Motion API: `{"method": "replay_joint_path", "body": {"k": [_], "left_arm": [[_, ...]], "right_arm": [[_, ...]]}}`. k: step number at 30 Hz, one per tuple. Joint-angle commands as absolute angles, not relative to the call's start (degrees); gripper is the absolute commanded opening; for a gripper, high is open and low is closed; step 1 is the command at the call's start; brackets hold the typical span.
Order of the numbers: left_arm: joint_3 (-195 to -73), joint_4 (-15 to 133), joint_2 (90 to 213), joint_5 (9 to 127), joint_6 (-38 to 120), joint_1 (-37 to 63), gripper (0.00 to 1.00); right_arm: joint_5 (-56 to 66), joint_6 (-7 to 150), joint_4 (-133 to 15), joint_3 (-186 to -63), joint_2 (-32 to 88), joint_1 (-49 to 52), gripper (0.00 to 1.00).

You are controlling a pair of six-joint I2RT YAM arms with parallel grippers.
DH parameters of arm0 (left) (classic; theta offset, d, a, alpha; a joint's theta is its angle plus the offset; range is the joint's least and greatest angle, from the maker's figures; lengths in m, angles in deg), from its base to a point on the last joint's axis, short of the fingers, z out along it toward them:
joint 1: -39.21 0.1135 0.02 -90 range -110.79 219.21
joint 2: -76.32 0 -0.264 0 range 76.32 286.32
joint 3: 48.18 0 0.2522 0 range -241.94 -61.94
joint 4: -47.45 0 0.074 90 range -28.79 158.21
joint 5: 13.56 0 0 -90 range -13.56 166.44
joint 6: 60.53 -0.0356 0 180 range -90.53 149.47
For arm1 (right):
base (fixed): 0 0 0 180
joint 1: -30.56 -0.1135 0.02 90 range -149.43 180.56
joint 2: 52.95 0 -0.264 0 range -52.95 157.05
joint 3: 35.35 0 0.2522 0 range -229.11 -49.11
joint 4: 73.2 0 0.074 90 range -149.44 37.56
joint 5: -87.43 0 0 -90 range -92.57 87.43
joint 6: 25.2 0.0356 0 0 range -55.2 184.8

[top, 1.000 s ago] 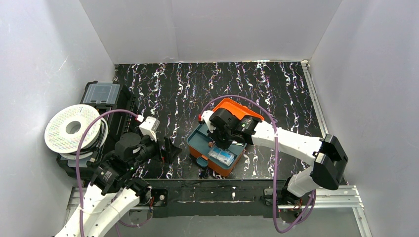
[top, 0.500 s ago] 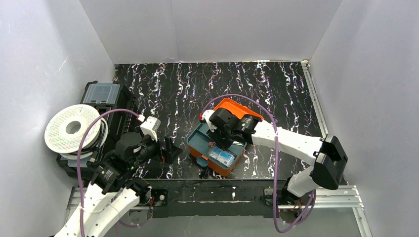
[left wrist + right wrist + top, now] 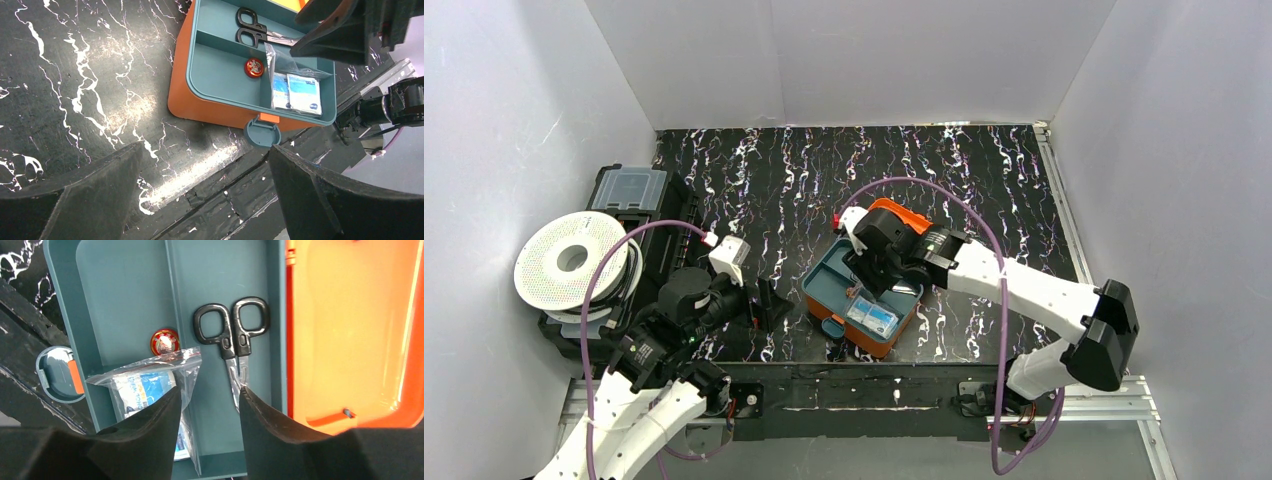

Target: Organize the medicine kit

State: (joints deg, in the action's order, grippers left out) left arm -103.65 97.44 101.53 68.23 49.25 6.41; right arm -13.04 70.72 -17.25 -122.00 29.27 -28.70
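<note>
The medicine kit (image 3: 902,213) lies open near the front middle of the table, its orange lid (image 3: 350,330) folded back and its teal latch (image 3: 262,131) toward the near edge. In its teal tray lie black-handled scissors (image 3: 235,335), a small red round item (image 3: 164,341) and a clear bag of wipes (image 3: 145,385). My right gripper (image 3: 210,388) hovers open just over the tray, straddling the divider between the bag and the scissors' blades, holding nothing. My left gripper (image 3: 206,147) hovers wide open and empty above the table left of the kit (image 3: 200,107).
A white filament spool (image 3: 574,260) and a black case with a clear lid (image 3: 629,190) sit at the left edge. White walls enclose the table on three sides. A metal rail (image 3: 874,385) runs along the near edge.
The right gripper's jaws have opened over the tray and the right arm has risen a little. The left arm has not moved.
</note>
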Motion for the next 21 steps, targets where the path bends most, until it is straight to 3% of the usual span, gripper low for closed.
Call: {"method": "replay_joint_path", "body": {"k": [1, 5, 11, 21], "left_arm": [[-103.4, 97.2, 102.3, 67.3, 49.1, 6.2, 0.98], [-103.4, 97.2, 102.8, 67.1, 49.1, 6.2, 0.98], [-103.5, 97.2, 103.5, 66.4, 49.1, 6.2, 0.98], [-104.1, 96.9, 109.0, 67.9, 49.3, 6.2, 0.98]], "right_arm": [[-18.8, 73.0, -15.7, -124.3, 24.0, -28.8, 0.58], [-24.2, 76.1, -16.8, -121.9, 19.7, -28.1, 0.69], [-28.4, 82.6, -17.5, -118.1, 13.7, -23.3, 0.7], [-24.3, 92.6, -21.3, -108.2, 3.8, -9.1, 0.75]]}}
